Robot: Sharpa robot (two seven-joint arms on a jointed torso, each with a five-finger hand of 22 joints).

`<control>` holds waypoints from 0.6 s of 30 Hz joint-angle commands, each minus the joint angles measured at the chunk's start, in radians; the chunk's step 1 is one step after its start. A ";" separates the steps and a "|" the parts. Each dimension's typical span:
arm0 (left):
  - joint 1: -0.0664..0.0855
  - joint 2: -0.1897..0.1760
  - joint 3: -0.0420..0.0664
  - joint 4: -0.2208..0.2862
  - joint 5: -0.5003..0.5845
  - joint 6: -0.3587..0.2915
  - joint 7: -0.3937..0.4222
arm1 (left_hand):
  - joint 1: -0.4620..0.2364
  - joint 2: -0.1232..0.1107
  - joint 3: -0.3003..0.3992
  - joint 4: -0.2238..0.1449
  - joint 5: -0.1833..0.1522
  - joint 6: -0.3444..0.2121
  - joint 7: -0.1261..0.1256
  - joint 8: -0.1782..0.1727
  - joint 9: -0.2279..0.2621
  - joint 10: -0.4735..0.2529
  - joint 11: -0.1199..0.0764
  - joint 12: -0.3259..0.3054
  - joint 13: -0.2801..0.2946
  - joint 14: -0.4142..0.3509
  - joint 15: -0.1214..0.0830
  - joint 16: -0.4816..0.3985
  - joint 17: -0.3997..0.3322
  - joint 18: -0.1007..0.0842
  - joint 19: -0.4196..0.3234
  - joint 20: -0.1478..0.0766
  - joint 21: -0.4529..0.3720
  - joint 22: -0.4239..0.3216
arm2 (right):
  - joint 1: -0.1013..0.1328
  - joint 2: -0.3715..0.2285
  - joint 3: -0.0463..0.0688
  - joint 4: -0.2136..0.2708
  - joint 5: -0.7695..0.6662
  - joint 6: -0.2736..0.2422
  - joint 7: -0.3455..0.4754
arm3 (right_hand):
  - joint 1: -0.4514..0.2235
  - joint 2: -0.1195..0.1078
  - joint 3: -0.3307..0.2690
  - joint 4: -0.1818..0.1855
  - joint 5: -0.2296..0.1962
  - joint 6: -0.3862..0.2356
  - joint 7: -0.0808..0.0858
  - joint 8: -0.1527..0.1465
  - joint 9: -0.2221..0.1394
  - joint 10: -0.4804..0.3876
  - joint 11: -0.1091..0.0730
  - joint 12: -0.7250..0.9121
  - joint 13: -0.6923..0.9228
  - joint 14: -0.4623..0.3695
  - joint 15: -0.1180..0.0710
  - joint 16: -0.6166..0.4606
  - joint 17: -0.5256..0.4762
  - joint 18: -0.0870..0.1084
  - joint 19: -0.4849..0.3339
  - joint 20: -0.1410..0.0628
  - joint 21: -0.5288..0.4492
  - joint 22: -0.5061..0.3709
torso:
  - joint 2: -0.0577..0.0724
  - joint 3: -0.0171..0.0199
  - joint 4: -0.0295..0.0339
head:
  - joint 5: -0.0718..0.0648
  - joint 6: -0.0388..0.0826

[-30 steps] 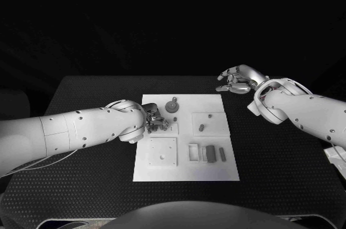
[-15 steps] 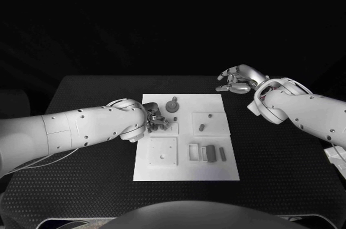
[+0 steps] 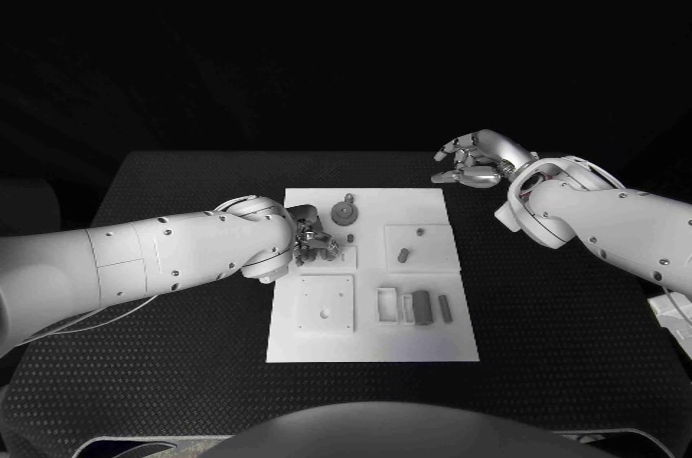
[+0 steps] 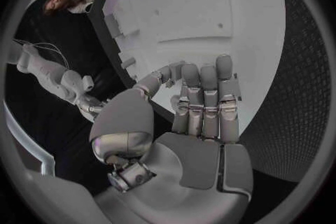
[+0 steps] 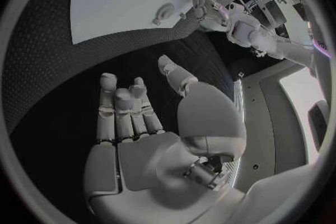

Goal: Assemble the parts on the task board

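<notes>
Nearest you, the white task board lies in the middle of the black table, its long axis running away from you. On its near half sits a raised square plate, and just right of it an open frame with a dark block and a slim pin lying alongside, both set lengthwise with the board.

Further up, your left hand sits over the board's left edge at the middle, fingers reaching onto the board near a cluster of small parts. In the left wrist view its fingers are curled side by side over the white surface; you cannot tell whether anything is pinched under them.

To the right of that hand, a square recess holds a short peg. Beyond, a round gear sits near the far edge.

Farthest off, your right hand hovers over bare table past the board's far right corner, well apart from every part, fingers loosely curled and holding nothing. So the left hand is plainly the nearer one for the next move; the parts lie just ahead of its fingertips, toward the board's centre.
</notes>
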 commanded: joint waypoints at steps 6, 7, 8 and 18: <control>-0.010 0.004 -0.008 -0.007 -0.017 0.011 -0.016 | 0.042 0.052 0.084 -0.086 0.006 0.008 0.000 0.005 -0.001 0.013 -0.019 0.004 0.002 0.007 -0.001 0.005 0.001 0.017 0.002 -0.006 0.003 0.024 | 0.000 0.001 0.000 0.000 0.001 0.014 0.005 | -0.012 -0.002 -0.001 0.010 0.000 -0.001 0.006 0.004 -0.002 -0.010 0.001 0.005 -0.002 0.000 -0.008 0.004 -0.002 0.018 -0.010 0.001 -0.007 0.014 | 0.000 0.0008 -0.0002 | 0.001 -0.001; -0.010 0.004 -0.008 -0.008 -0.010 0.009 -0.016 | 0.042 0.053 0.085 -0.086 0.006 0.008 0.000 0.005 -0.001 0.013 -0.019 0.004 0.002 0.007 -0.001 0.005 0.001 0.017 0.002 -0.006 0.003 0.024 | 0.000 0.001 0.000 0.000 0.001 0.014 0.005 | -0.012 -0.002 -0.001 0.010 0.000 -0.001 0.006 0.004 -0.002 -0.010 0.001 0.005 -0.002 0.000 -0.008 0.004 -0.002 0.018 -0.010 0.001 -0.007 0.014 | 0.000 0.0009 -0.0003 | 0.001 -0.001; -0.010 0.004 -0.008 -0.009 0.008 0.009 -0.016 | 0.043 0.054 0.085 -0.086 0.006 0.008 0.000 0.005 -0.001 0.013 -0.019 0.004 0.002 0.007 -0.002 0.005 0.001 0.018 0.002 -0.007 0.003 0.024 | 0.000 0.001 0.000 0.000 0.001 0.015 0.005 | -0.012 -0.002 -0.001 0.011 0.000 -0.001 0.006 0.004 -0.002 -0.010 0.001 0.005 -0.002 0.000 -0.008 0.004 -0.002 0.018 -0.010 0.001 -0.007 0.014 | 0.000 0.0010 -0.0003 | 0.002 -0.001; -0.008 0.002 0.013 -0.015 0.079 0.019 -0.016 | 0.048 0.052 0.088 -0.089 0.009 0.012 -0.003 0.010 0.005 0.017 -0.022 0.009 0.003 0.010 -0.002 0.010 0.002 0.018 0.001 -0.008 0.008 0.025 | -0.001 0.001 0.000 -0.001 0.001 0.014 0.005 | -0.012 -0.002 0.000 0.011 0.000 -0.002 0.007 0.004 -0.002 -0.010 0.001 0.005 -0.003 0.000 -0.008 0.004 -0.002 0.018 -0.010 0.001 -0.008 0.014 | 0.000 0.0007 -0.0006 | 0.000 -0.001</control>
